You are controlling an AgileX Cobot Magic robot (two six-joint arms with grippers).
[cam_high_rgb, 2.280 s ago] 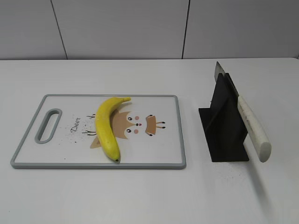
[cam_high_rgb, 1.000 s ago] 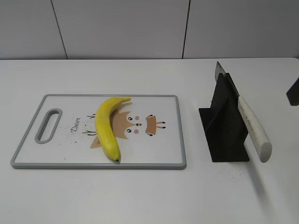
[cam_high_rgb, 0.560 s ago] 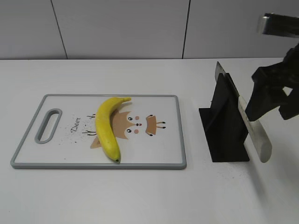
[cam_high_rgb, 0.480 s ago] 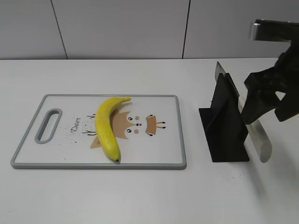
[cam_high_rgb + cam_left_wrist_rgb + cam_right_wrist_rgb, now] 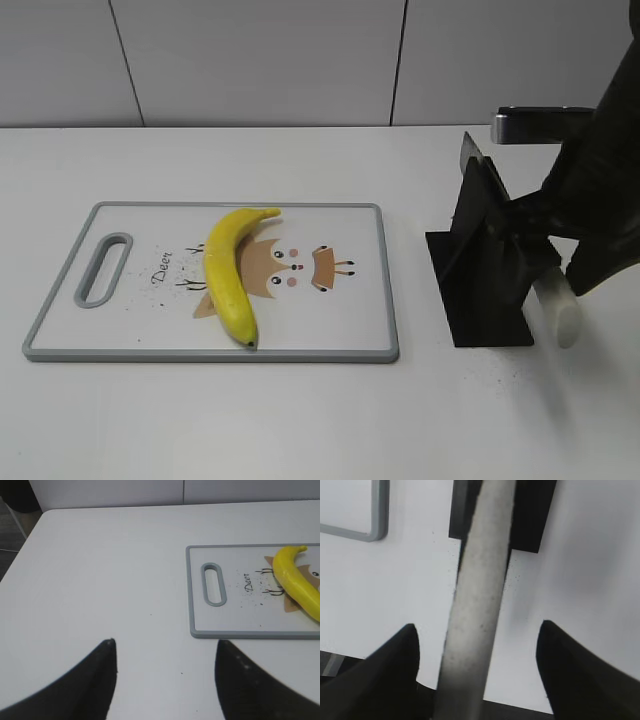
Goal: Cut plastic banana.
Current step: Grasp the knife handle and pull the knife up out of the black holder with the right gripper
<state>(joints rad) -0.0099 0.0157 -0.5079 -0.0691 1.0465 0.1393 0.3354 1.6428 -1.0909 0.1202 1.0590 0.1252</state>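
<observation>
So the plastic banana (image 5: 228, 272) is lying on the deer-print cutting board (image 5: 330, 335) at lower left of the exterior view, untouched. The knife (image 5: 556, 310) sits slanted in its black stand (image 5: 480, 270) on the right, handle sticking out so it's easy to grab. The right gripper (image 5: 477, 670) is spread wide with the pale handle running between its fingers, not clamped yet. The left gripper (image 5: 165, 680) is also wide open over bare table (image 5: 100, 580), near the board's handle end, probably waiting to steady the banana.

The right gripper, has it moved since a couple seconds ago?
Yes. The right gripper has come into view from the right and dropped over the knife handle, beside the black knife stand.
</observation>
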